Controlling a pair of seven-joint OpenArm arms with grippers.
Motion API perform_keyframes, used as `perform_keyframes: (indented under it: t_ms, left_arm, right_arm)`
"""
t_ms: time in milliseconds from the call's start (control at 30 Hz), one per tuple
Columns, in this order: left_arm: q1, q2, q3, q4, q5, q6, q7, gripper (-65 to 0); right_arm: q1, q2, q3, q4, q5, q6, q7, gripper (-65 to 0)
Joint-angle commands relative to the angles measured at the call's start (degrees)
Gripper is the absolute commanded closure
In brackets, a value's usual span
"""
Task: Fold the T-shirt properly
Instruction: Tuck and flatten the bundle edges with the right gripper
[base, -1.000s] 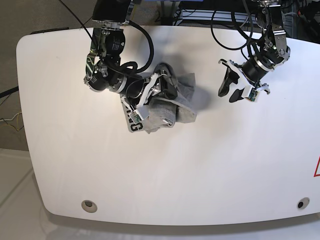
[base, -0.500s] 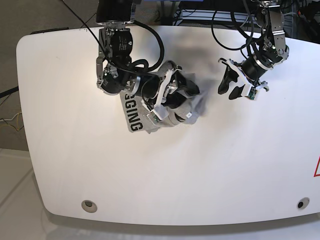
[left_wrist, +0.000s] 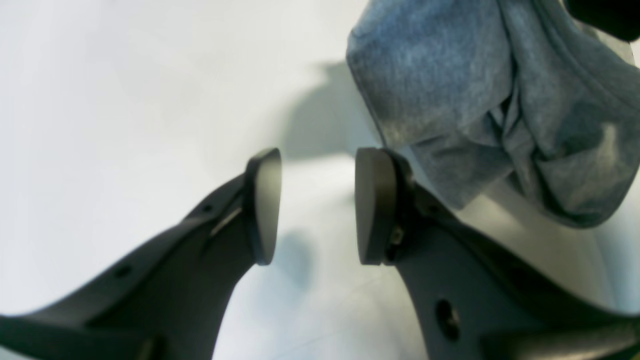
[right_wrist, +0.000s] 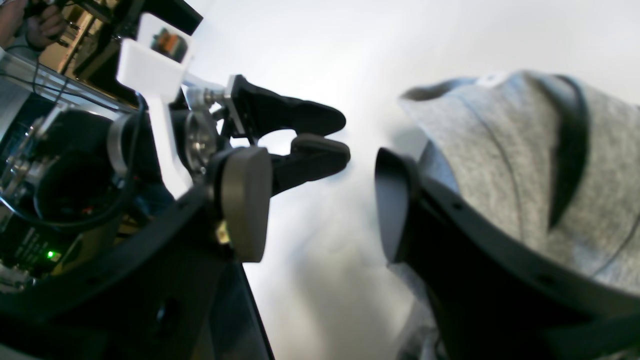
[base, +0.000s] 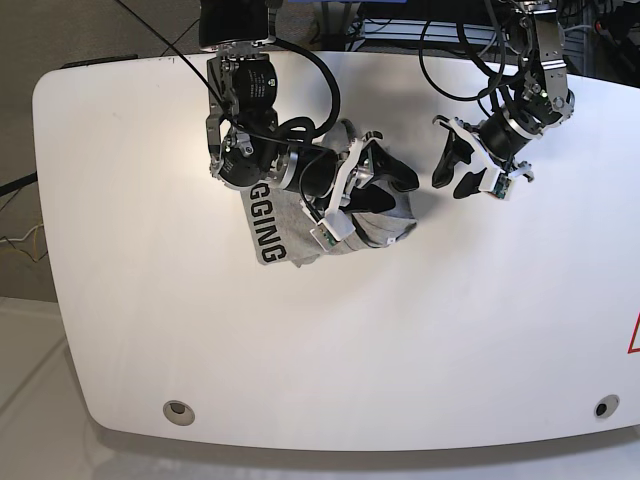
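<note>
The T-shirt (base: 300, 225), soft, limp grey cotton, lies bunched mid-table (base: 400, 330), lettering showing at its near edge. It looks light and will sag, so hems or seamed corners are the best holds. Above it, the right gripper (base: 372, 190) gapes empty; farther off, the left gripper (base: 462, 170) hangs part-open, empty.
</note>
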Motion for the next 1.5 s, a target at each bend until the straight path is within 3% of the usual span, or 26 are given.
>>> perform_keyframes:
  t_ms: [0, 500, 600, 733, 1133, 1467]
  left_arm:
    - [-0.31, -0.34, -0.13, 0.87, -1.13, -0.12, -1.31, -22.8]
    - [-0.14, -0.34, -0.13, 0.87, -1.13, -0.12, -1.31, -22.8]
    - [-0.14, -0.34, -0.13, 0.87, -1.13, -0.12, -1.31, -22.8]
    - [-0.22, -0.34, -0.13, 0.87, -1.13, -0.12, -1.31, -22.8]
    - [-0.22, -0.34, 1.19, 0.87, -1.13, -0.12, -1.31, -22.8]
    - [-0.22, -0.34, 1.19, 0.87, -1.13, -0.12, -1.31, -22.8]
  right_arm:
    - [1.08, 0.05, -0.17, 1.24, 1.45, 0.12, 1.68, -32.0]
    - [1.17, 6.03, 10.65, 3.52, 1.89, 0.56, 3.09, -30.0]
    - [1.17, 7.61, 10.65, 3.43, 1.89, 0.65, 3.27, -21.4]
    - [0.82, 8.05, 10.65, 3.35, 1.63, 0.65, 3.44, 0.0]
    - [-0.59, 8.32, 10.29, 3.26, 1.01, 3.73, 3.44, 0.0]
    - [-1.73, 8.23, 10.38, 3.26, -4.44, 4.03, 3.44, 0.0]
